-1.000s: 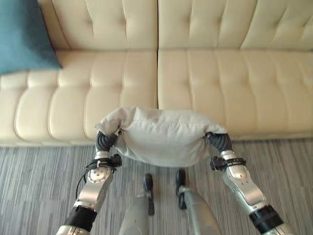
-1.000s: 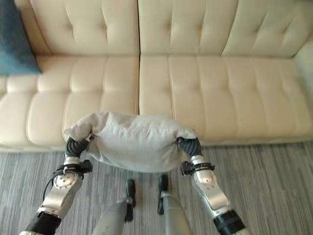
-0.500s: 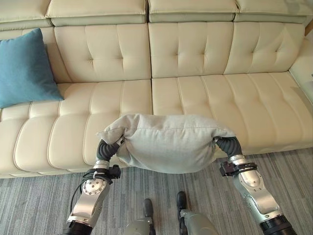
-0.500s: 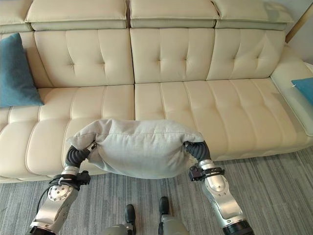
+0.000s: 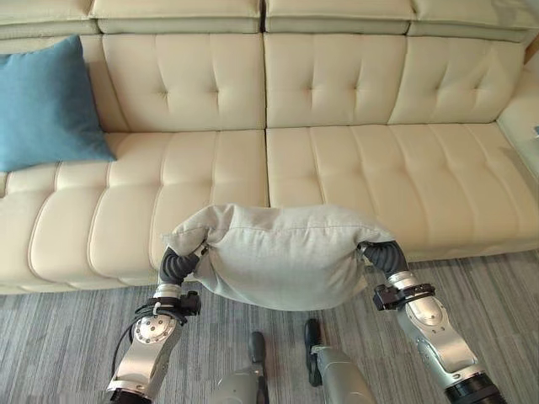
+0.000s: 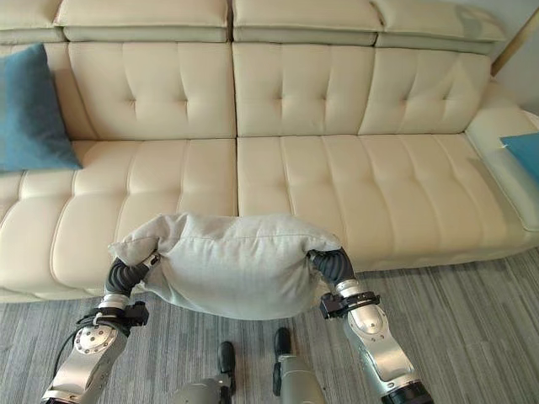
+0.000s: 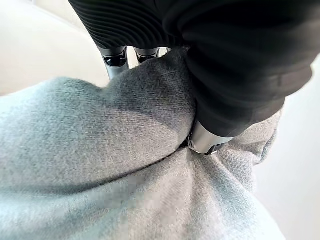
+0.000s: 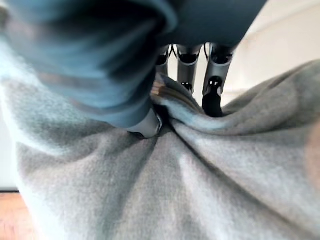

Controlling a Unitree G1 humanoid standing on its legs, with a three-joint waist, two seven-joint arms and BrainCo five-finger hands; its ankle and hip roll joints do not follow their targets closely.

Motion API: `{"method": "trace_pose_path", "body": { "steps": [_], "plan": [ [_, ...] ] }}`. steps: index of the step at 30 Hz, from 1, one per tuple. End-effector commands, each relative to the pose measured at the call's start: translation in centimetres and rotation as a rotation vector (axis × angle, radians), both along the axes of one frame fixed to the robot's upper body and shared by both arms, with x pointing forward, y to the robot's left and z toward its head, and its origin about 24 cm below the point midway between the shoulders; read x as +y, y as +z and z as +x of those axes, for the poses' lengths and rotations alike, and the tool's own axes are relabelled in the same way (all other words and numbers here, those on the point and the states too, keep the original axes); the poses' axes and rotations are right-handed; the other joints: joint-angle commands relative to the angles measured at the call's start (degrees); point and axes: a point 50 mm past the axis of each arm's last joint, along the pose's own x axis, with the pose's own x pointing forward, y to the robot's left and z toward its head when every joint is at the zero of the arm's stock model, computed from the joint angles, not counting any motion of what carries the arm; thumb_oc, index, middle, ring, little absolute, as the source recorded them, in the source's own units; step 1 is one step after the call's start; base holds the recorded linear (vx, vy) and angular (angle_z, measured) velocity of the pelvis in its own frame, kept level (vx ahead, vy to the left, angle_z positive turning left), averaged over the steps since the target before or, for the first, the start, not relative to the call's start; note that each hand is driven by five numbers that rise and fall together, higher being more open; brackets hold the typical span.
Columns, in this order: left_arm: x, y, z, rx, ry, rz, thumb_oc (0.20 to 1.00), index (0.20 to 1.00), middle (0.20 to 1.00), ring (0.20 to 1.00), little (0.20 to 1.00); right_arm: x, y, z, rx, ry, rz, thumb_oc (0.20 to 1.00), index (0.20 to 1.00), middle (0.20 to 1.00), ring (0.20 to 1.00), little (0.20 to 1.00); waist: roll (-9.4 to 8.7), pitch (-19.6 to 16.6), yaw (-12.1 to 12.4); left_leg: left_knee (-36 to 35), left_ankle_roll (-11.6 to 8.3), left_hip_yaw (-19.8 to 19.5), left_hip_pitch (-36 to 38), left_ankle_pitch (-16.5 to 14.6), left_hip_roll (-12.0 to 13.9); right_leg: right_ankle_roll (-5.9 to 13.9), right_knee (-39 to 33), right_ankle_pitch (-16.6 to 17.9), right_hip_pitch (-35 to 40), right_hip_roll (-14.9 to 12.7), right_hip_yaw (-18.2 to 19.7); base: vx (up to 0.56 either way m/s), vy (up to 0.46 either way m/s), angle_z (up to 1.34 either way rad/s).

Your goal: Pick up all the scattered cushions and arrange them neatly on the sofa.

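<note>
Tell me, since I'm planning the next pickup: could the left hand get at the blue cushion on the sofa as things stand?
Probably not: the left hand is clamped on the grey cushion, as is the right hand. The blue cushion leans unobstructed at the sofa's far left.

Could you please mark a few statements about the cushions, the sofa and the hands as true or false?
1. The grey cushion is held between both hands. True.
2. The grey cushion lies on the sofa seat. False: it is held up in front of the sofa's front edge.
3. A blue cushion leans against the backrest at the sofa's left end. True.
4. The left hand hangs free. False: its fingers pinch the cushion's fabric, as do the right hand fingers.
</note>
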Motion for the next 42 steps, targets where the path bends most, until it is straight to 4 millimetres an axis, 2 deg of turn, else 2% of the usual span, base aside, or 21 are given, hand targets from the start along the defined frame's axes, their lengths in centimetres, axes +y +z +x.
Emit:
{"method": "trace_pose_path", "body": {
  "steps": [1, 4, 6, 8, 9, 10, 11, 13, 16, 17, 18, 20, 21, 22, 25, 29, 33, 38, 39, 40, 42],
  "plan": [
    [-2.5, 4.9, 1.8, -0.257, -0.139, 0.003, 0.2, 0.2, 0.2, 0.2, 0.2, 2.4, 6.7, 0.1, -0.339, 0.122, 0.066, 0.2, 0.2, 0.2, 0.2, 0.2, 1.32, 0.8, -2.1, 3.5, -2.01, -6.0, 9.6, -12.0, -2.5, 2.08, -7.4, 4.4, -3.0, 1.0, -2.7, 0.32, -0.095, 0.35],
    [-2.9, 5.1, 2.0, -0.267, -0.149, 0.003, 0.2, 0.2, 0.2, 0.2, 0.2, 1.8, 6.7, -0.1, -0.341, 0.108, 0.051, 0.2, 0.2, 0.2, 0.2, 0.2, 1.74, 0.9, -3.3, 3.0, -3.01, -8.2, 13.4, -14.1, -2.5, 2.57, -8.7, 5.4, -4.7, 0.5, -3.8, 0.39, -0.199, 0.43],
    [-3.3, 4.9, 1.8, -0.26, -0.177, -0.016, 0.2, 0.2, 0.2, 0.2, 0.2, 1.3, 6.4, -0.6, -0.332, 0.096, 0.048, 0.2, 0.2, 0.2, 0.2, 0.2, 1.87, 0.2, -4.1, 2.5, -4.1, -9.3, 15.9, -15.0, -1.8, 2.04, -8.7, 5.8, -2.9, 0.1, -2.7, 0.28, -0.165, 0.96],
    [-3.3, 4.5, 1.7, -0.249, -0.176, -0.021, 0.2, 0.2, 0.2, 0.2, 0.2, 0.5, 6.2, -0.8, -0.328, 0.081, 0.011, 0.2, 0.2, 0.2, 0.2, 0.2, 2.45, -0.7, -4.4, 4.0, -6.06, -9.4, 15.9, -12.8, 0.1, 0.97, -7.0, 6.0, -2.3, 0.2, -3.2, 0.29, -0.308, 0.82],
    [-3.5, 4.5, 1.7, -0.248, -0.184, -0.032, 0.2, 0.2, 0.2, 0.2, 0.2, 0.0, 6.1, -0.8, -0.322, 0.064, -0.007, 0.2, 0.2, 0.2, 0.2, 0.2, 3.25, -1.4, -4.9, 5.1, -7.77, -9.7, 15.0, -10.3, 2.1, 0.13, -5.8, 4.9, -2.0, 0.3, -4.2, 0.25, -0.349, 0.39],
    [-3.6, 4.5, 1.7, -0.248, -0.19, -0.047, 0.2, 0.2, 0.2, 0.2, 0.2, -0.6, 6.0, -0.9, -0.317, 0.046, -0.019, 0.2, 0.2, 0.2, 0.2, 0.2, 3.67, -2.0, -5.5, 5.2, -8.55, -9.8, 14.7, -8.9, 3.4, -0.54, -5.4, 3.7, -1.7, 0.6, -4.7, 0.16, -0.246, 0.3],
    [-3.7, 4.5, 1.7, -0.248, -0.191, -0.048, 0.2, 0.2, 0.2, 0.2, 0.2, -0.6, 6.0, -0.9, -0.317, 0.046, -0.02, 0.2, 0.2, 0.2, 0.2, 0.2, 3.82, -2.1, -5.6, 5.1, -8.62, -10.0, 14.7, -8.8, 3.5, -0.6, -5.4, 3.6, -1.7, 0.6, -4.9, 0.12, -0.158, 0.17],
    [-3.9, 4.3, 1.9, -0.237, -0.198, -0.054, 0.2, 0.2, 0.2, 0.2, 0.2, -1.5, 5.8, -0.8, -0.306, 0.006, -0.043, 0.2, 0.2, 0.2, 0.2, 0.2, 4.77, -3.2, -6.2, 4.8, -9.34, -10.9, 14.3, -4.2, 5.2, -1.66, -5.4, 1.4, 0.0, 2.2, -5.3, 0.16, -0.145, 0.4],
    [-4.0, 4.4, 2.2, -0.239, -0.204, -0.053, 0.2, 0.2, 0.2, 0.2, 0.2, -1.8, 6.0, -0.7, -0.312, -0.007, -0.054, 0.2, 0.2, 0.2, 0.2, 0.2, 4.75, -2.8, -5.9, 4.4, -8.94, -11.4, 12.6, -3.1, 4.9, -1.79, -6.0, 0.9, 1.0, 2.4, -5.0, 0.05, -0.071, 0.08],
    [-4.8, 5.1, 2.8, -0.268, -0.239, -0.055, 0.2, 0.2, 0.2, 0.2, 0.2, -2.4, 6.5, -0.5, -0.34, -0.041, -0.077, 0.2, 0.2, 0.2, 0.2, 0.2, 3.25, -2.4, -6.0, 2.3, -8.14, -8.1, 5.3, -4.9, 3.6, -1.92, -8.3, 0.3, 3.4, 1.0, -4.5, 0.02, -0.037, -0.05],
    [-4.8, 5.1, 2.8, -0.268, -0.239, -0.055, 0.2, 0.2, 0.2, 0.2, 0.2, -2.4, 6.5, -0.5, -0.34, -0.042, -0.077, 0.2, 0.2, 0.2, 0.2, 0.2, 3.21, -2.4, -5.8, 2.6, -8.09, -8.0, 5.2, -5.1, 3.5, -1.87, -8.4, 0.3, 3.3, 1.0, -4.4, 0.03, -0.046, 0.18],
    [-4.6, 5.4, 3.0, -0.272, -0.241, -0.014, 0.2, 0.2, 0.2, 0.2, 0.2, -2.6, 6.5, -0.4, -0.339, -0.057, -0.076, 0.2, 0.2, 0.2, 0.2, 0.2, 1.59, -1.8, -4.6, 3.0, -8.38, -6.5, -1.2, -3.1, 3.1, -1.95, -9.6, 0.4, 6.3, 0.9, -2.9, 0.06, -0.001, 0.3],
    [-4.5, 5.4, 3.0, -0.271, -0.238, -0.002, 0.2, 0.2, 0.2, 0.2, 0.2, -2.6, 6.4, -0.5, -0.337, -0.065, -0.072, 0.2, 0.2, 0.2, 0.2, 0.2, 1.13, -1.6, -4.3, 3.3, -8.69, -6.4, -2.1, -2.3, 3.5, -1.85, -9.7, 0.4, 7.1, 0.9, -2.7, 0.08, 0.037, -0.29],
    [-4.3, 5.3, 2.9, -0.269, -0.233, 0.005, 0.2, 0.2, 0.2, 0.2, 0.2, -2.7, 6.2, -0.5, -0.328, -0.07, -0.069, 0.2, 0.2, 0.2, 0.2, 0.2, 0.83, -1.6, -4.1, 3.4, -8.85, -6.0, -2.3, -2.0, 4.0, -1.76, -9.7, 0.2, 7.8, 0.7, -2.4, 0.08, 0.076, -0.5],
    [-4.2, 4.9, 2.6, -0.251, -0.232, 0.013, 0.2, 0.2, 0.2, 0.2, 0.2, -2.8, 5.6, -0.8, -0.307, -0.077, -0.085, 0.2, 0.2, 0.2, 0.2, 0.2, 1.61, -2.0, -4.2, 1.0, -8.61, -4.6, 0.5, -1.9, 5.2, -1.48, -8.7, -0.6, 8.9, 1.0, -2.2, 0.09, 0.124, -0.43],
    [-3.6, 4.8, 2.4, -0.243, -0.215, 0.026, 0.2, 0.2, 0.2, 0.2, 0.2, -2.3, 5.4, -0.7, -0.294, -0.066, -0.065, 0.2, 0.2, 0.2, 0.2, 0.2, 1.79, -1.9, -4.4, 1.3, -7.77, -3.2, 2.8, -2.6, 4.3, -1.1, -7.9, -0.1, 9.5, 0.5, -0.5, 0.05, 0.206, -0.24],
    [-2.4, 5.6, 3.0, -0.271, -0.159, 0.108, 0.2, 0.2, 0.2, 0.2, 0.2, -0.2, 6.9, 0.2, -0.366, -0.015, 0.007, 0.2, 0.2, 0.2, 0.2, 0.2, 1.25, -1.7, -3.2, 3.5, -6.1, -0.4, 3.3, -5.0, 2.9, 0.21, -7.6, 1.1, 9.1, -0.8, 2.1, 0.0, 0.195, -0.39],
    [-1.8, 6.3, 3.8, -0.303, -0.102, 0.148, 0.2, 0.2, 0.2, 0.2, 0.2, 1.8, 7.9, 1.1, -0.407, 0.041, 0.078, 0.2, 0.2, 0.2, 0.2, 0.2, 1.05, -1.2, -2.3, 5.0, -5.37, 0.3, 2.1, -6.1, 2.0, 0.9, -7.6, 1.8, 8.1, -1.9, 2.9, -0.01, 0.093, -0.13],
    [-1.5, 7.3, 4.6, -0.342, -0.067, 0.174, 0.2, 0.2, 0.2, 0.2, 0.2, 2.9, 8.7, 1.9, -0.432, 0.061, 0.108, 0.2, 0.2, 0.2, 0.2, 0.2, 1.09, -0.8, -1.7, 5.4, -5.13, 0.4, 1.4, -6.3, 1.6, 1.15, -7.7, 2.3, 7.6, -2.3, 3.3, -0.01, 0.059, -0.04],
    [-1.5, 7.4, 4.7, -0.345, -0.066, 0.175, 0.2, 0.2, 0.2, 0.2, 0.2, 3.0, 8.8, 2.0, -0.435, 0.061, 0.109, 0.2, 0.2, 0.2, 0.2, 0.2, 1.04, -0.7, -1.7, 5.5, -5.12, 0.5, 1.3, -6.4, 1.6, 1.16, -7.7, 2.3, 7.5, -2.3, 3.3, -0.01, 0.046, -0.05],
    [-1.8, 8.8, 5.8, -0.403, -0.045, 0.18, 0.2, 0.2, 0.2, 0.2, 0.2, 4.3, 10.2, 2.8, -0.483, 0.085, 0.134, 0.2, 0.2, 0.2, 0.2, 0.2, 1.02, -0.4, -1.2, 5.6, -5.03, 0.7, 0.4, -6.3, 1.4, 1.43, -8.0, 2.9, 6.6, -2.6, 3.6, 0.0, 0.0, 0.0]
  ]
}}
